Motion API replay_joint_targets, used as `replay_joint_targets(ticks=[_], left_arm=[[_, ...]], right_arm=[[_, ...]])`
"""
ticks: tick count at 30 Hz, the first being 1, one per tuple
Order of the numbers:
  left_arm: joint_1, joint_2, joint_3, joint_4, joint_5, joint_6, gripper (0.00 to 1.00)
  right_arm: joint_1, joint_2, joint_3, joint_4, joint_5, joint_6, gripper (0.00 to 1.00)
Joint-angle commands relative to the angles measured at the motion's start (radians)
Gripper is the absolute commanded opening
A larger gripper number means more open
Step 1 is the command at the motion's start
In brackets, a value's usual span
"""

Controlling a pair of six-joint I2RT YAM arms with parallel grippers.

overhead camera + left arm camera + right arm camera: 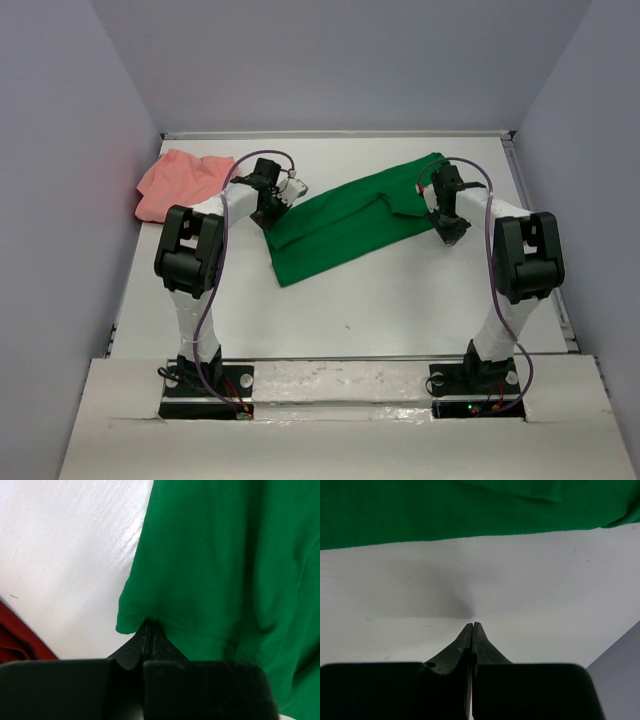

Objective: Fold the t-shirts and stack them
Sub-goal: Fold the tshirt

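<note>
Green t-shirt [340, 225] pinched at one end only

Top view: it lies slantwise mid-tabletop [400, 310], with the salmon-pink t-shirt [180, 182] bunched far left. Left wrist: left jaws clamped on the green hem, dark red cloth [15, 637] nearby. Right wrist: right jaws together over bare tabletop, shirt ahead.

The bright green cloth t-shirt [340, 225] lies across the middle of the flat white table [400, 310], slanting from near left to far right. The crumpled salmon-pink cloth t-shirt [180, 180] lies well apart from it in the far left corner (against the left wall). The left gripper [150, 630] meets the green shirt's hem at its left end, with a bit of dark red cloth [15, 635] beside it, apart from that shirt. The right gripper [472, 627] sits on bare table just before the shirt's right end.
</note>
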Motion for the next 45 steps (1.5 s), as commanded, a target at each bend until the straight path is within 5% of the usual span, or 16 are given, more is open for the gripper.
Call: replay_joint_targets(ticks=[1, 45], left_arm=[[-0.006, -0.028, 0.043, -0.053, -0.01, 0.015, 0.0], [-0.008, -0.066, 0.075, -0.104, -0.059, 0.054, 0.0]], right_arm=[[-0.008, 0.002, 0.046, -0.011, 0.003, -0.004, 0.0], [-0.008, 0.036, 0.072, -0.033, 0.008, -0.004, 0.0]])
